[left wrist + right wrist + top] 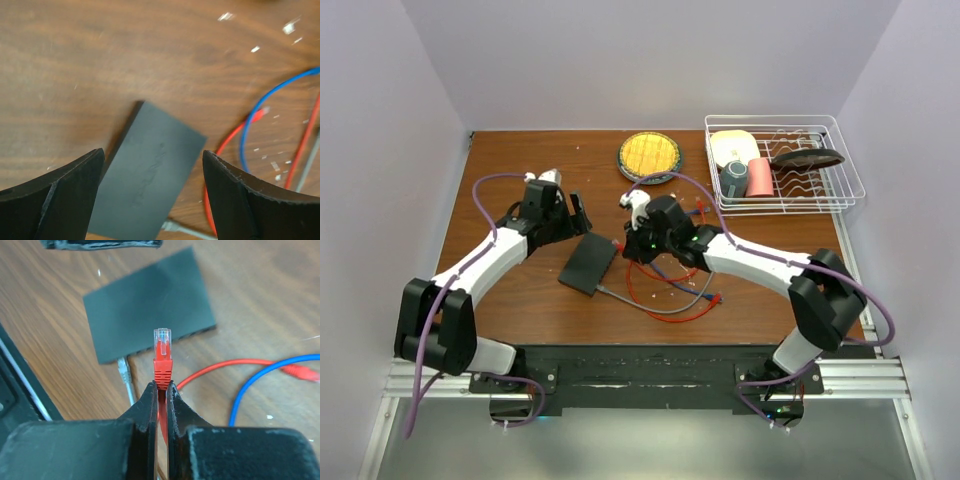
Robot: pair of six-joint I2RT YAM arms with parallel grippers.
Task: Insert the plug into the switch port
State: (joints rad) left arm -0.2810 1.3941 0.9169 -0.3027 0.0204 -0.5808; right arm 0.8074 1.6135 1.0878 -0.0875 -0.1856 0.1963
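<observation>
The switch (588,264) is a flat dark box lying on the brown table, with a grey cable plugged into its near edge (123,371). It also shows in the left wrist view (145,175) and the right wrist view (150,310). My right gripper (161,386) is shut on the red plug (162,357), its clear tip pointing at the switch's socket edge, a short gap away. In the top view the right gripper (628,246) is just right of the switch. My left gripper (152,165) is open and empty, hovering above the switch's far end (576,215).
Red (665,295), blue (685,285) and grey (660,305) cables loop on the table right of the switch. A round yellow dish (649,155) stands at the back. A white wire rack (782,165) with dishes stands at the back right.
</observation>
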